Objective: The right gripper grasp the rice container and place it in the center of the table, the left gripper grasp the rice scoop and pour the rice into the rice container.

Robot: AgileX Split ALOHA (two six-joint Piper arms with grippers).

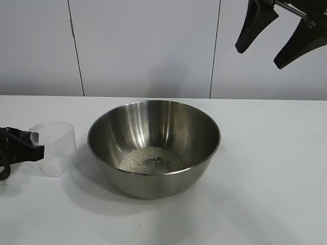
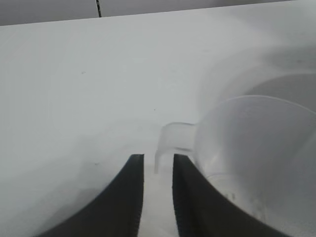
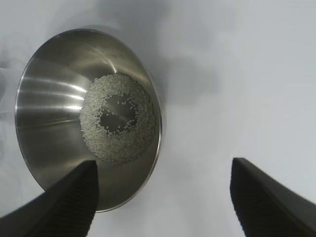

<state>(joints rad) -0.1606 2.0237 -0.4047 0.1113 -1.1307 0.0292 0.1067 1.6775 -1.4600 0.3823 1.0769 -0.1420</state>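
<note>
— Sitting upright near the table's [image 1: 265, 168] left edge, the rice scoop [image 1: 57, 148] has the left gripper [image 2: 158, 197] right at its tab. Holding it?

— Not that I can tell. In the left wrist view the fingers [image 2: 123, 197] stand narrowly apart, the tab at the tips of the gap; whether they touch it is unclear.

— And the rice container [image 1: 153, 148]?

— Mid-table, just beside the scoop, with the rice [image 1: 150, 159] lying in its bottom. The right wrist view shows the grains form a ring.

— The right gripper [image 1: 276, 38]?

— Spread wide, empty, high above the table's far right. No writing is readable anywhere.
</note>
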